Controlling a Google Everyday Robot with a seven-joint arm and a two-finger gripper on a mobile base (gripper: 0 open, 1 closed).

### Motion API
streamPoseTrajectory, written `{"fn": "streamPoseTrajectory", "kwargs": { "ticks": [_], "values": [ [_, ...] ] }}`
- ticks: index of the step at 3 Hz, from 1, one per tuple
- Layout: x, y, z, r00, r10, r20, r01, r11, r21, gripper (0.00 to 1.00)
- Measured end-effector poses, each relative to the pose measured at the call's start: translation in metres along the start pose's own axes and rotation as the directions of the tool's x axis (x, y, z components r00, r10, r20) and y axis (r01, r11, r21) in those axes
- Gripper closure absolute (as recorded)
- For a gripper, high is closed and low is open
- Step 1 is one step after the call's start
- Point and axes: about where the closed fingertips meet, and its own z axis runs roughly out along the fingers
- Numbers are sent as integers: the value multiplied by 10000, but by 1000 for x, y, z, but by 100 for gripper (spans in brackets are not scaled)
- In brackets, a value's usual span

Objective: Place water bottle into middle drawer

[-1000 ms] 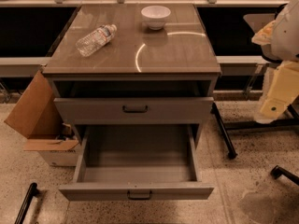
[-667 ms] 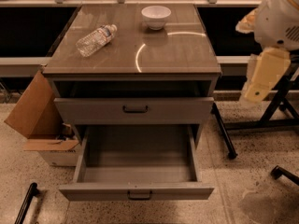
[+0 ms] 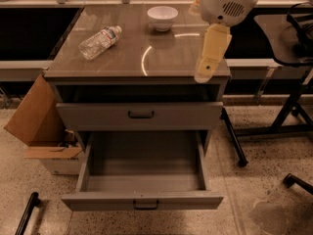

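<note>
Since clock hours are used below, dial: 12 o'clock points to the far edge of the cabinet (image 3: 217, 112), 6 o'clock to the near floor.
Gripper (image 3: 204, 73): cream-coloured, pointing down, hanging over the near right corner of the top (image 3: 161, 58), right at its front edge.
Gripper state: cannot tell whether wide or narrow; the bottle is not in it.
Arm (image 3: 226, 3): white round housing with a vent grille, at 12 to 1 o'clock from the gripper, cut off by the upper edge.
Bowl (image 3: 162, 17): white, upright on the top, at 11 o'clock from the gripper, near the far edge.
Bottle (image 3: 100, 42): clear, lying on its side on the left half of the top, at 9 to 10 o'clock from the gripper and well apart from it; white cap pointing to 2 o'clock, toward the bowl.
Top: brown and glossy, with a curved streak of light between bottle and gripper.
Shut drawer (image 3: 141, 115): below a dark gap under the top, at 7 to 8 o'clock from the gripper, with a black handle at its centre.
Open drawer (image 3: 142, 202): below the shut drawer, pulled out toward 6 o'clock, its grey floor showing.
Box (image 3: 34, 116): cardboard, on the floor at the cabinet's 9 o'clock side, one flap leaning up beside it.
Black table (image 3: 283, 43): at 3 o'clock from the gripper, on dark legs.
</note>
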Motion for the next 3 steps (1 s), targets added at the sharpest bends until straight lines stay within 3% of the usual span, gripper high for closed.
{"fn": "streamPoseTrajectory", "kwargs": {
  "ticks": [1,2,3],
  "values": [
    [-1,-2,2,10000,-4,62,4,10000,26,0],
    [-20,-32,27,9940,-93,1086,48,9991,421,0],
    [-45,-77,56,9752,-315,2190,107,9954,955,0]
  ]
}}
